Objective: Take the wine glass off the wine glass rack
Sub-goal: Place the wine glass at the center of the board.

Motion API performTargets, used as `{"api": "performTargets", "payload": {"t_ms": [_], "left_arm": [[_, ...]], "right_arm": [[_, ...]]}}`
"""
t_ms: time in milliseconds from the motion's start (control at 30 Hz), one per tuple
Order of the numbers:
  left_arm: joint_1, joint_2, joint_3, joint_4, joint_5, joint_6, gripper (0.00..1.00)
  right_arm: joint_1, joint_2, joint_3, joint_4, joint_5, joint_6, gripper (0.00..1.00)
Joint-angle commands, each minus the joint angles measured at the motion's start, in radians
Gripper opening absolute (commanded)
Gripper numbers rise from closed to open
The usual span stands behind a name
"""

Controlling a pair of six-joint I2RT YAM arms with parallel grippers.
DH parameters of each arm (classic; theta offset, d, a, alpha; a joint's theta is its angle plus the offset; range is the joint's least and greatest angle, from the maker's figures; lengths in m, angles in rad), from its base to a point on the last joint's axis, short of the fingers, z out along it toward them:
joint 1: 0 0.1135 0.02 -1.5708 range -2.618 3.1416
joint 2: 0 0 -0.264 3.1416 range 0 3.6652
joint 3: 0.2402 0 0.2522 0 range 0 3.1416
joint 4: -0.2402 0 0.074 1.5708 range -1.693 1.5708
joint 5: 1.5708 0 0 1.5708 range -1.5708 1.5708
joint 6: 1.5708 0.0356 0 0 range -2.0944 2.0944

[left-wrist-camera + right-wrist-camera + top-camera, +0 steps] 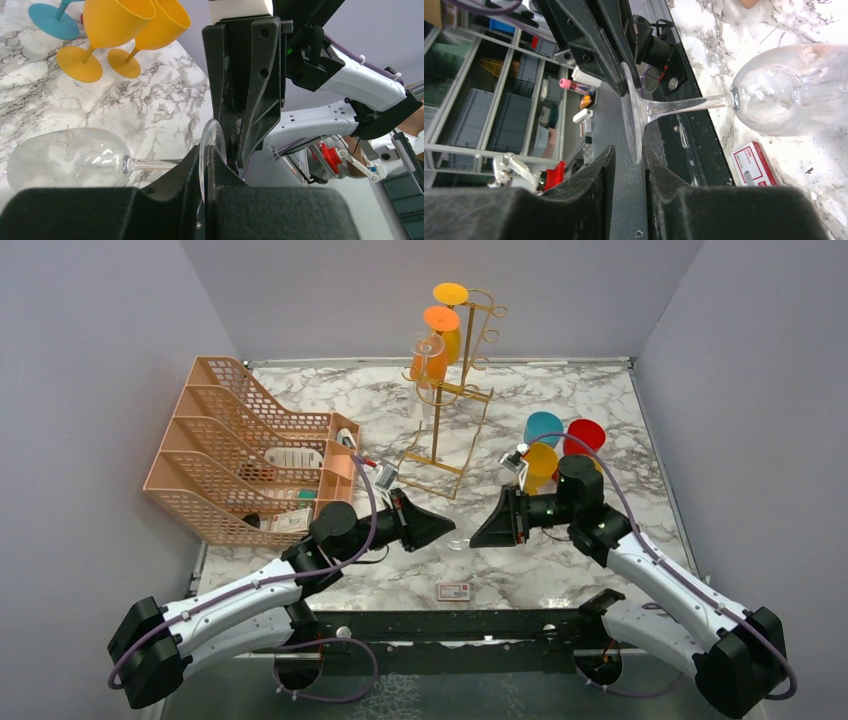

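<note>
— Where do we find the wine glass (65,157)?
— It is off the wine glass rack (467,350) and held on its side between the two arms, over the bench (560,380). The rack stands well apart at 12 o'clock. From above, the clear glass almost vanishes against the marble, so we make it out better in the wrist views.
— How do the left jaws stand?
— They are clamped on the round foot, which sits edge-on between them. Their tips hide the part of the foot they pinch.
— And the right jaws?
— They are narrow and straddle the rim of the same foot from the other side. We see a sliver of gap beside the rim, so they do not press it there.
— Does the bowl rest on the bench?
— We cannot tell. We see it against the marble, and its far end is cut off in the right wrist view.
— What else is there?
— Orange glasses (441,320) hang on the rack, and coloured glasses (543,425) stand at 2 o'clock, partly behind the right arm. There is a peach tray (230,455) at 9 o'clock and a small card (453,590) at 6 o'clock, with print too small to read.
</note>
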Motion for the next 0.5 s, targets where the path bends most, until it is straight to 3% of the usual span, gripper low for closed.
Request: {"api": "performTargets", "payload": {"t_ms": [0,400,467], "left_arm": [[-0.023,-0.025,-0.046,0.110,-0.051,-0.032,0.00],[-0.072,-0.079,-0.128,0.153,-0.080,-0.074,0.00],[-0.081,-0.076,-0.136,0.155,-0.081,-0.075,0.00]], "right_arm": [[0.019,0.008,0.000,0.117,0.014,0.033,0.25],[0.085,0.093,0.006,0.175,0.068,0.040,0.09],[0.094,0.097,0.011,0.171,0.082,0.030,0.01]]}}
